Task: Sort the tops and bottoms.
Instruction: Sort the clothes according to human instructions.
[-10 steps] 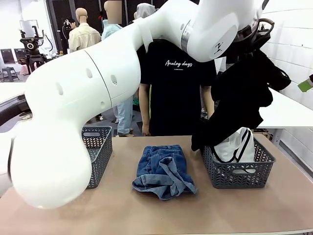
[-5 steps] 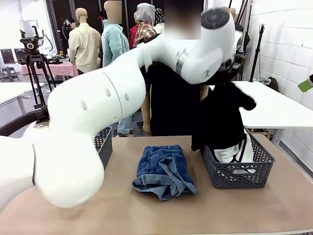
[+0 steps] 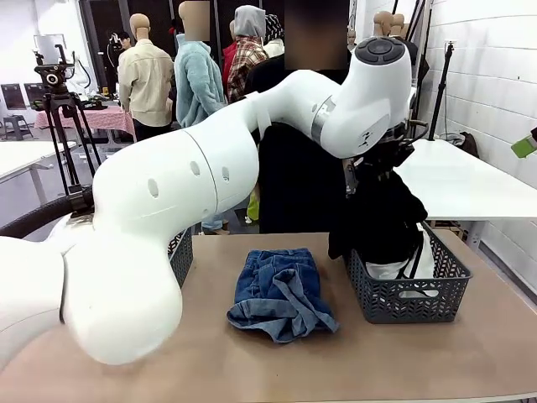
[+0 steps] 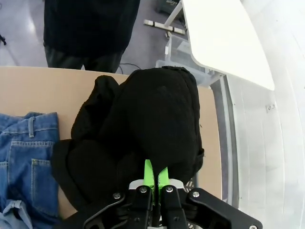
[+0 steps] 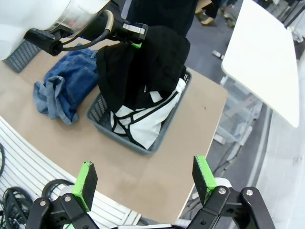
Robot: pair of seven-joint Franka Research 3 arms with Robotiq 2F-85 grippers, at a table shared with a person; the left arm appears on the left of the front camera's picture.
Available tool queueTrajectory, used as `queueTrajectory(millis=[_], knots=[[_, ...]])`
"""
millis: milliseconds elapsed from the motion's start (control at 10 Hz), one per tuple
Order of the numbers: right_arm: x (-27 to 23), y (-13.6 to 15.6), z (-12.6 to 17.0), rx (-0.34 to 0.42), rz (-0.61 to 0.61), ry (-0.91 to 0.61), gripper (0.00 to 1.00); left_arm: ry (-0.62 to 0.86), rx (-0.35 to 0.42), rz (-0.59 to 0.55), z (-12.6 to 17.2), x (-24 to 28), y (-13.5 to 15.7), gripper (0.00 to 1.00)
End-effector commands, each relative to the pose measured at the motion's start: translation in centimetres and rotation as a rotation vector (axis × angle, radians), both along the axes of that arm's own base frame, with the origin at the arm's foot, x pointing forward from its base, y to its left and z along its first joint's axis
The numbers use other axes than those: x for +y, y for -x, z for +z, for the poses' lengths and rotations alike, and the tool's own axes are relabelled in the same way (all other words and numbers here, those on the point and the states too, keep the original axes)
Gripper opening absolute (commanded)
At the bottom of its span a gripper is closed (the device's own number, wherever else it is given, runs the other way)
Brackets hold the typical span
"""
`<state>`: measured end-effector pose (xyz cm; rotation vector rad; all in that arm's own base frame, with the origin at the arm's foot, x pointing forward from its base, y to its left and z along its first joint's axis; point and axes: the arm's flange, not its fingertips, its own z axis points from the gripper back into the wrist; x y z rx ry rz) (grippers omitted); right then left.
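Observation:
My left gripper (image 3: 376, 175) hangs over the right basket (image 3: 411, 298), shut on a black garment (image 3: 382, 220) that droops into the basket. In the left wrist view the green fingertips (image 4: 155, 174) pinch the black cloth (image 4: 147, 119). A white garment with black piping (image 5: 150, 121) lies in that basket under the black one (image 5: 143, 67). A blue denim garment (image 3: 281, 294) lies crumpled at the table's middle. High above the table's near right side, my right gripper (image 5: 144, 179) is open and holds nothing.
A second grey basket (image 3: 179, 256) stands at the left, partly behind my left arm. A person in a black T-shirt (image 3: 294, 185) stands at the far side. A white table (image 3: 470, 185) is beyond the right edge.
My left arm has swung back and lowered the black garment from high above the right basket down into it. The denim has not moved.

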<state>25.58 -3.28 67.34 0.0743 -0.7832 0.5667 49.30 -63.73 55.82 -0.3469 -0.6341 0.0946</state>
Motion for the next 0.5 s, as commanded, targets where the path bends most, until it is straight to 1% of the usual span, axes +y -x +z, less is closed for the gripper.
queueTrajectory(millis=[0, 100, 200, 300, 400], knots=[[0.1, -0.1, 0.0, 0.000, -0.002, 0.009, 1.00, -0.021, -0.025, 0.003, 0.1, 0.7, -0.9, 0.00], [0.1, -0.1, 0.0, 0.000, -0.002, 0.009, 1.00, -0.021, -0.025, 0.003, 0.1, 0.7, -0.9, 0.00], [0.1, -0.1, 0.0, 0.000, -0.002, 0.009, 1.00, -0.005, -0.002, 0.001, -0.1, 0.2, -0.3, 0.00], [0.1, -0.1, 0.0, 0.000, -0.002, 0.009, 1.00, 0.075, 0.088, -0.080, -2.0, -0.4, -0.8, 0.00], [0.1, -0.1, 0.0, 0.000, -0.002, 0.009, 1.00, 0.082, 0.177, -0.130, -5.2, -1.1, -2.4, 0.00]])
